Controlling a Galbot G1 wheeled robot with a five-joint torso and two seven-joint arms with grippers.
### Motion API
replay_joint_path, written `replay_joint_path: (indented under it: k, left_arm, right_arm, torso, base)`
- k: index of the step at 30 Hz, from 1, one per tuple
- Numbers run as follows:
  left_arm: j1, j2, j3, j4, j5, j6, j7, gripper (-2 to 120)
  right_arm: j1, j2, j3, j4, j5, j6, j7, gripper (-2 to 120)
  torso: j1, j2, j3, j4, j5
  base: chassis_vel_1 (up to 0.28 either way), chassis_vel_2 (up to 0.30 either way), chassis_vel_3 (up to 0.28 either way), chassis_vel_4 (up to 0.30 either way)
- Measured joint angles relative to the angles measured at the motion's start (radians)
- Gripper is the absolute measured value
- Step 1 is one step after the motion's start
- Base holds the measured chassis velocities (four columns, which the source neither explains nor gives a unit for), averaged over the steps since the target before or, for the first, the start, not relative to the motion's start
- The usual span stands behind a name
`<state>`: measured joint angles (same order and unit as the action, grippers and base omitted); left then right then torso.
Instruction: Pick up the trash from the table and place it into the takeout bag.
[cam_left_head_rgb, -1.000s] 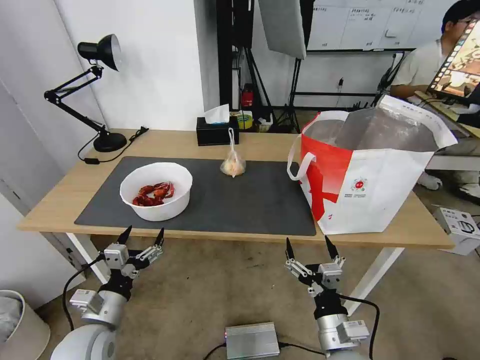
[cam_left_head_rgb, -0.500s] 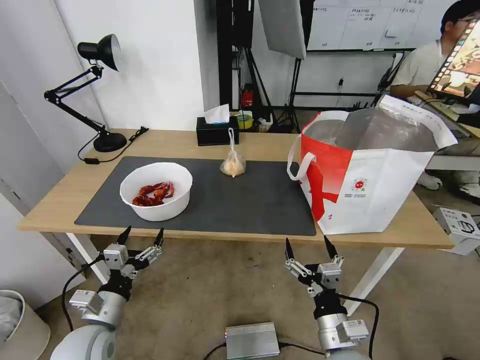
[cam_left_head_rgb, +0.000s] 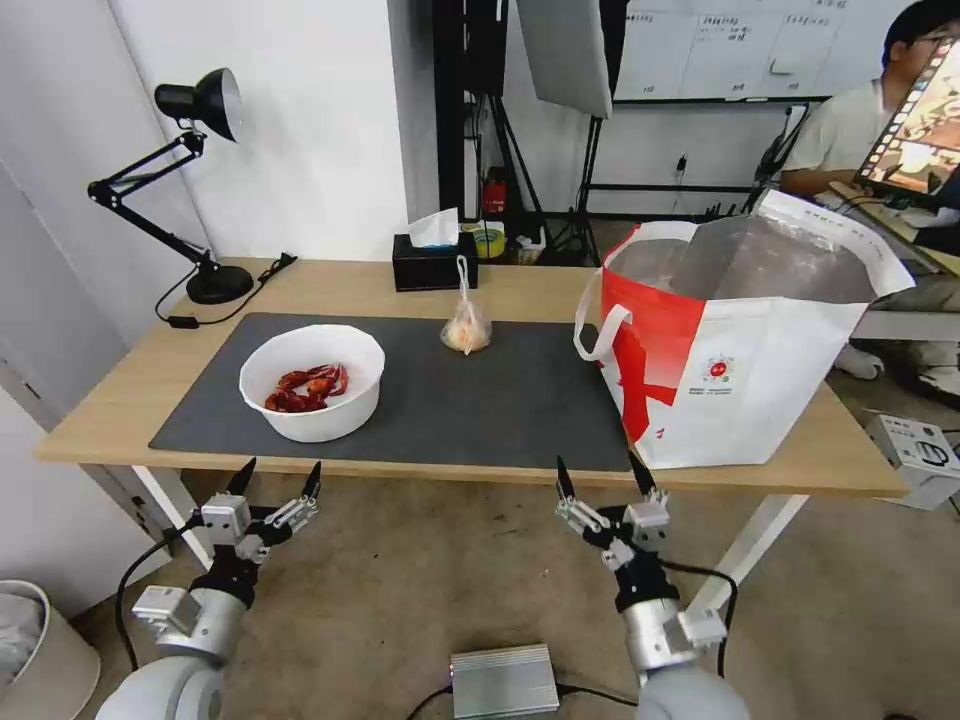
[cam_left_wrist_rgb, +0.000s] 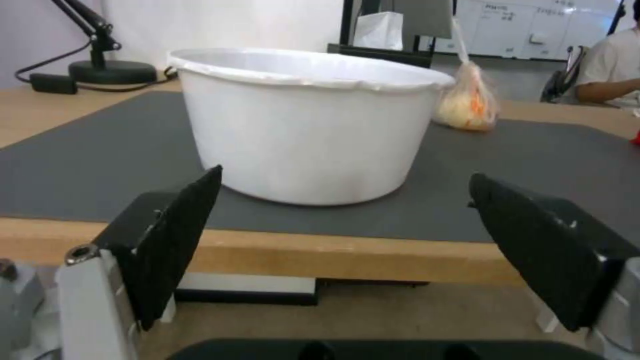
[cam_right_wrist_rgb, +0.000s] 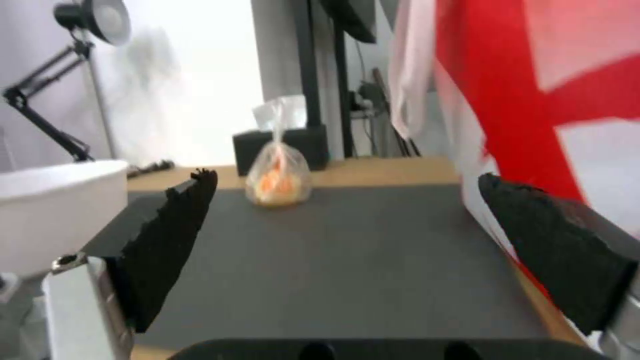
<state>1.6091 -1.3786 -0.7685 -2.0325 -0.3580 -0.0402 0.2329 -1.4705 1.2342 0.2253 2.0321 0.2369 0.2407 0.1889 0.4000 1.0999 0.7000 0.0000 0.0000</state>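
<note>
On the table (cam_left_head_rgb: 110, 395), a white round bowl (cam_left_head_rgb: 312, 382) (cam_left_wrist_rgb: 307, 125) (cam_right_wrist_rgb: 47, 215) of red crayfish shells sits on the left of the dark grey mat (cam_left_head_rgb: 500, 400). A small knotted clear bag of orange stuff (cam_left_head_rgb: 466, 325) (cam_left_wrist_rgb: 467, 100) (cam_right_wrist_rgb: 277, 180) stands at the mat's far edge. The white and red takeout bag (cam_left_head_rgb: 740, 340) (cam_right_wrist_rgb: 547, 95) stands open on the right. My left gripper (cam_left_head_rgb: 278, 478) (cam_left_wrist_rgb: 343, 220) is open, below the table's front edge before the bowl. My right gripper (cam_left_head_rgb: 598, 474) (cam_right_wrist_rgb: 347, 230) is open, at the front edge left of the takeout bag.
A black tissue box (cam_left_head_rgb: 433, 262) with a white tissue stands at the back of the table. A black desk lamp (cam_left_head_rgb: 195, 180) stands at the back left corner. A silver box (cam_left_head_rgb: 503, 680) lies on the floor between my arms. A bin (cam_left_head_rgb: 35, 640) is at lower left.
My right gripper has moved a little left and up toward the table's front edge. My left gripper has shifted slightly down and left. The things on the table have not moved.
</note>
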Motion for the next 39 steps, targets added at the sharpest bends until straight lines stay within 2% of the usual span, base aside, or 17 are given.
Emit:
replay_joint_path:
  k: [6,19,26,34,39]
  left_arm:
    - [0.009,-0.016,-0.009,-0.004,0.007,0.0,0.0,100]
    - [0.002,-0.021,-0.033,0.01,0.004,-0.001,0.001,100]
    - [-0.012,-0.016,-0.03,0.024,0.002,0.001,0.001,100]
    - [-0.018,-0.021,-0.027,0.032,0.002,0.003,0.002,100]
    - [-0.018,-0.032,-0.026,0.043,0.002,0.002,0.003,100]
  right_arm:
    - [0.177,-0.033,-0.083,-0.093,0.079,-0.011,-0.001,97]
    - [0.48,-0.03,-0.224,-0.273,0.182,-0.055,0.044,97]
    - [0.647,0.001,-0.323,-0.413,0.239,-0.072,0.073,97]
    - [0.813,0.036,-0.395,-0.535,0.279,-0.081,0.086,97]
    - [0.951,0.066,-0.448,-0.653,0.31,-0.082,0.087,97]
  torso:
    - [0.0,0.0,0.0,-0.0001,0.0]
    - [0.0,0.0,0.0,0.0,-0.0001]
    - [0.0,0.0,0.0,-0.0001,0.0]
    - [0.0,0.0,0.0,0.0001,-0.0002]
    - [0.0,0.0,0.0,0.0001,-0.0002]
  base:
    - [0.0,0.0,0.0,0.0]
    - [0.0,0.0,0.0,0.0]
    - [0.0,0.0,0.0,0.0]
    - [0.0,0.0,0.0,0.0]
    - [0.0,0.0,0.0,0.0]
